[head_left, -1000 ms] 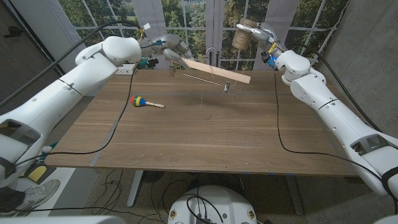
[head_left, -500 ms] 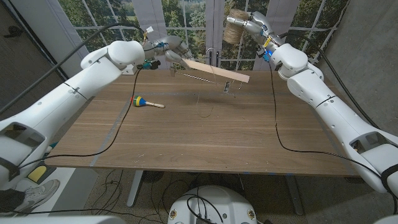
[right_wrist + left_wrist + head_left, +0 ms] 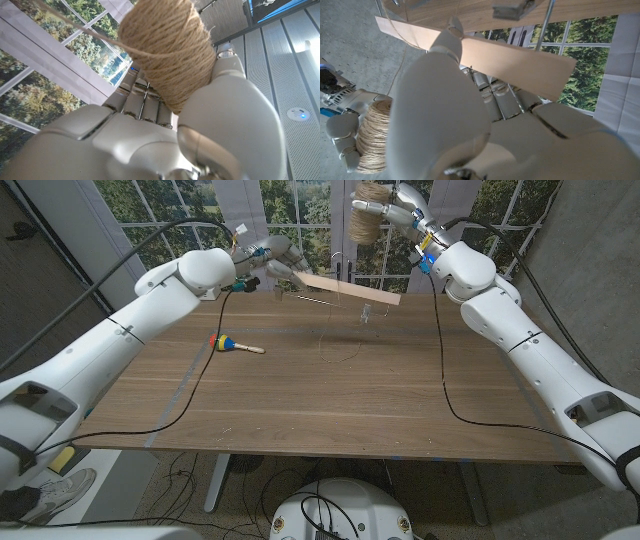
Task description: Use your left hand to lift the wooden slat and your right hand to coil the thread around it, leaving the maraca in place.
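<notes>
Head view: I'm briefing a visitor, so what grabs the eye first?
The wooden slat held in the air over the table's far edge by the left hand, and the twine spool raised high by the right hand. A bright maraca lies alone on the table.

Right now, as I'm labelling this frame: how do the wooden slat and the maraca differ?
The wooden slat is long, flat and pale; the maraca is short, with a colourful round head. The slat is held above the table by the left hand; the maraca lies on the table, untouched. Both look wooden.
</notes>
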You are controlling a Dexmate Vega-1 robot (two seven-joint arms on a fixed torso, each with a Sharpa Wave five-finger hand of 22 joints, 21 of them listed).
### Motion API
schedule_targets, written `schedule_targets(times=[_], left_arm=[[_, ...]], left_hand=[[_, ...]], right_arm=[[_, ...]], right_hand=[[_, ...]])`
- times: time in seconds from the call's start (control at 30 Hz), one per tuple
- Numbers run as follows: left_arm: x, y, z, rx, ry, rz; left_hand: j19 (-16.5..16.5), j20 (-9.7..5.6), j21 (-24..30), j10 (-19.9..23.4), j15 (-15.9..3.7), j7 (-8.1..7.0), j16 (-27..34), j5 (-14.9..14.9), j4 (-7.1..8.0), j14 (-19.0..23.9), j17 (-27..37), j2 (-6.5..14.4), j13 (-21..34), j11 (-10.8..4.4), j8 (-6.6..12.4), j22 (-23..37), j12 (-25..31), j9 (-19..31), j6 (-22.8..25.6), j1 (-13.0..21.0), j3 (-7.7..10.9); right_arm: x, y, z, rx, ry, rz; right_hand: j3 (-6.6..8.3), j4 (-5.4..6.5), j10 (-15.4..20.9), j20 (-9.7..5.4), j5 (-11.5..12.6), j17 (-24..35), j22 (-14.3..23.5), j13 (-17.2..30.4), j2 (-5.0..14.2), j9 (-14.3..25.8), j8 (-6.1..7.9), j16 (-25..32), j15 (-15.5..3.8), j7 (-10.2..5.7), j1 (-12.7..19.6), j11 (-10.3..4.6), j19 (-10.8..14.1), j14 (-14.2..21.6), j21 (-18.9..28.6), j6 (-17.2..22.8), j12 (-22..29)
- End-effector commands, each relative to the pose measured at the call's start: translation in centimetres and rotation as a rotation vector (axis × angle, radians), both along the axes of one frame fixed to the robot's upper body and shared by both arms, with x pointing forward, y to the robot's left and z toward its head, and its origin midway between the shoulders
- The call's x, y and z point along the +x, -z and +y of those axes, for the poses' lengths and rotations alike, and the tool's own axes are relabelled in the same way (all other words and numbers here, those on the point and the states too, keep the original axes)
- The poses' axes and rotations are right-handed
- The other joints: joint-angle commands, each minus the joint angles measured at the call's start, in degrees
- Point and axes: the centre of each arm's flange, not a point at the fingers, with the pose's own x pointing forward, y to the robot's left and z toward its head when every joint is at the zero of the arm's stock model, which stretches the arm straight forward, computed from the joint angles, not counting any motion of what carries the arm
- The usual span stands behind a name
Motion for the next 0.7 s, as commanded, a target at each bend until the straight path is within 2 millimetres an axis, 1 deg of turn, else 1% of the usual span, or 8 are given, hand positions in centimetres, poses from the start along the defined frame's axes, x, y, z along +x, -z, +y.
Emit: schedule_targets(times=[0.03, 0.13, 0.2, 0.27, 0.3, 0.47, 0.5, 0.7], left_arm=[[0.6, 0.1, 0.1, -0.141, -0.022, -0.06], [0.7, 0.2, 0.0, -0.213, -0.024, -0.085], [1.0, -0.1, -0.3, -0.171, -0.019, -0.057], [1.2, -0.1, -0.7, -0.167, -0.006, -0.065], [1.1, 0.0, -0.9, -0.179, -0.008, -0.074], [1.1, -0.1, -1.1, -0.22, -0.004, -0.09], [1.1, -0.1, -1.1, -0.211, -0.006, -0.095], [1.4, 0.3, -1.2, -0.284, -0.009, -0.114]], left_hand=[[-0.4, -4.27, 0.5, 0.5, -5.9, 0.16, -0.1, 0.3, 0.34, 5.9, 0.1, 8.4, 0.2, -0.03, 0.53, 0.1, -0.1, 0.2, 0.6, 7.8, 0.26], [-0.4, -4.29, 0.6, 0.5, -5.9, 0.2, -0.1, 0.3, 0.33, 5.9, 0.1, 8.4, 0.2, -0.06, 0.51, 0.1, -0.2, 0.3, 0.6, 7.8, 0.26], [-0.5, -4.31, 0.6, 0.6, -5.91, 0.23, -0.3, 0.3, 0.32, 5.9, -0.1, 8.4, 0.2, -0.1, 0.49, 0.1, -0.2, 0.3, 0.6, 7.8, 0.27], [-0.5, -4.31, 0.6, 0.6, -5.91, 0.22, -0.3, 0.3, 0.31, 5.9, -0.1, 8.4, 0.2, -0.13, 0.47, 0.1, -0.2, 0.3, 0.6, 7.8, 0.27], [-0.5, -4.31, 0.7, 0.6, -5.92, 0.2, -0.3, 0.3, 0.32, 5.9, -0.1, 8.4, 0.2, -0.12, 0.46, 0.1, -0.3, 0.3, 0.6, 7.8, 0.27], [-0.5, -4.31, 0.8, 0.6, -5.94, 0.25, -0.4, 0.3, 0.29, 6.1, -0.1, 8.4, 0.3, -0.16, 0.48, 0.1, -0.3, 0.3, 0.7, 7.8, 0.27], [-0.6, -4.29, 0.8, 0.6, -5.94, 0.24, -0.4, 0.3, 0.29, 6.1, -0.2, 8.4, 0.3, -0.08, 0.47, 0.1, -0.3, 0.3, 0.7, 7.8, 0.27], [-0.6, -4.26, 1.0, 0.6, -5.94, 0.22, -0.6, 0.2, 0.3, 6.2, -0.3, 8.4, 0.3, -0.08, 0.46, 0.1, -0.5, 0.3, 0.8, 7.8, 0.26]], right_arm=[[-2.3, 1.1, 0.8, -0.034, -0.056, -0.062], [-2.8, 1.8, 1.0, -0.032, -0.07, -0.078], [-3.2, 2.2, 1.1, -0.031, -0.079, -0.085], [-3.5, 2.5, 1.3, -0.037, -0.078, -0.093], [-3.6, 2.6, 1.4, -0.04, -0.084, -0.096], [-4.4, 3.2, 1.9, -0.053, -0.11, -0.109], [-4.5, 3.4, 2.0, -0.056, -0.116, -0.111], [-5.0, 5.0, 2.9, -0.081, -0.149, -0.102]], right_hand=[[3.22, 3.68, 7.1, -2.01, 0.3, 0.3, 0.1, 0.2, 10.49, 0.1, 0.23, 0.0, -9.16, -11.03, 10.7, -6.83, -0.3, 0.1, 0.4, 18.6, 0.5], [3.19, 3.65, 7.3, -2.04, 0.3, 0.4, 0.1, 0.2, 10.47, 0.1, 0.23, 0.0, -9.2, -11.06, 10.8, -6.87, -0.4, 0.2, 0.5, 18.7, 0.5], [3.2, 3.62, 7.3, -2.03, 0.3, 0.4, 0.1, 0.1, 10.49, 0.1, 0.26, 0.0, -9.26, -11.09, 10.9, -6.86, -0.3, 0.2, 0.5, 18.7, 0.5], [3.21, 3.59, 7.4, -2.07, 0.3, 0.4, 0.1, 0.1, 10.51, 0.1, 0.26, 0.0, -9.3, -10.99, 10.9, -6.87, -0.3, 0.2, 0.6, 18.7, 0.4], [3.22, 3.56, 7.4, -2.07, 0.3, 0.4, 0.1, 0.0, 10.53, 0.1, 0.26, 0.0, -9.33, -10.95, 11.0, -6.7, -0.4, 0.2, 0.6, 18.8, 0.4], [3.18, 3.62, 7.4, -2.17, 0.3, 0.5, 0.1, 0.0, 10.58, 0.1, 0.26, 0.0, -9.23, -10.99, 11.0, -6.91, -0.3, 0.3, 0.7, 18.8, 0.3], [3.17, 3.62, 7.4, -2.14, 0.3, 0.5, 0.1, 0.0, 10.57, 0.1, 0.28, 0.0, -9.26, -10.98, 11.0, -6.81, -0.3, 0.3, 0.8, 18.9, 0.3], [3.14, 3.54, 7.5, -2.19, 0.3, 0.6, 0.1, 0.0, 10.53, 0.1, 0.27, 0.0, -9.4, -10.9, 11.2, -6.87, -0.3, 0.4, 0.9, 18.9, 0.3]])
